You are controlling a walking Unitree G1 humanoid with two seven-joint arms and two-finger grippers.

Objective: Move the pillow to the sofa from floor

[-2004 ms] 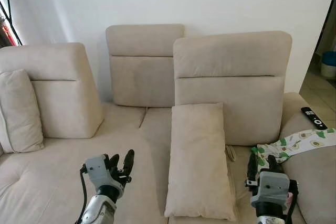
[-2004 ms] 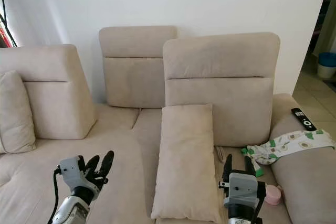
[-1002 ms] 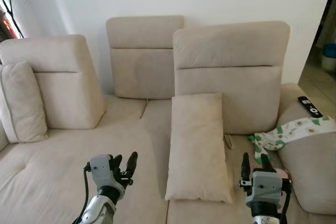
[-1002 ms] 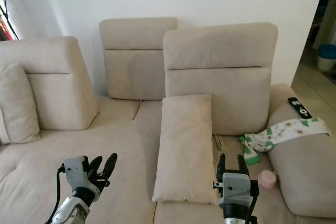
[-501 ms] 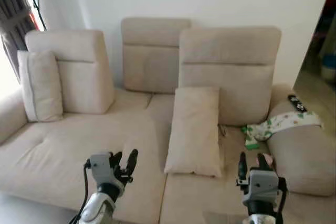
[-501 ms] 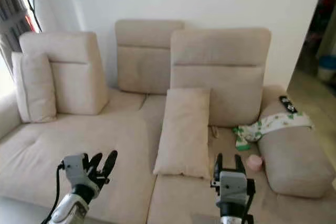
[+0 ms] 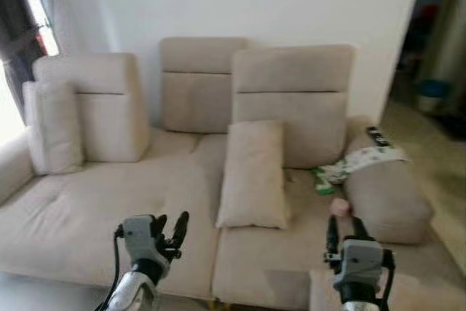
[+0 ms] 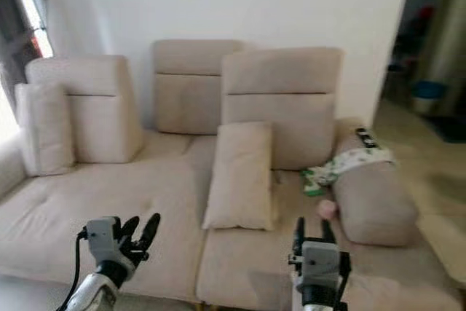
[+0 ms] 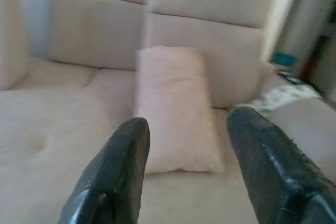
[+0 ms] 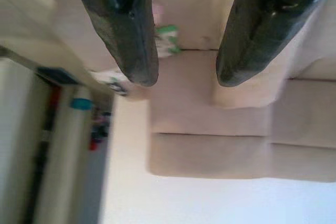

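Observation:
A long beige pillow (image 7: 251,172) stands tilted on the beige sofa's seat (image 7: 102,209), its top leaning on the right backrest. My left gripper (image 7: 172,222) is held low in front of the sofa, to the pillow's left, open and empty. In the left wrist view its fingers (image 9: 113,177) frame the pillow (image 9: 173,108) from a distance. My right gripper (image 7: 344,227) is held low to the pillow's right, open with nothing between its fingers (image 10: 121,24).
A second beige pillow (image 7: 51,129) leans at the sofa's left end. A green-patterned cloth (image 7: 353,164) and a black remote (image 7: 378,136) lie on the right armrest (image 7: 386,202), with a small pink object (image 7: 337,205) beside it. A doorway with a blue bin (image 7: 431,89) opens at right.
The camera has drawn back and swung, so the sofa looks smaller and farther and its front edge shows. The pillow keeps its place on the sofa. Both grippers stay open.

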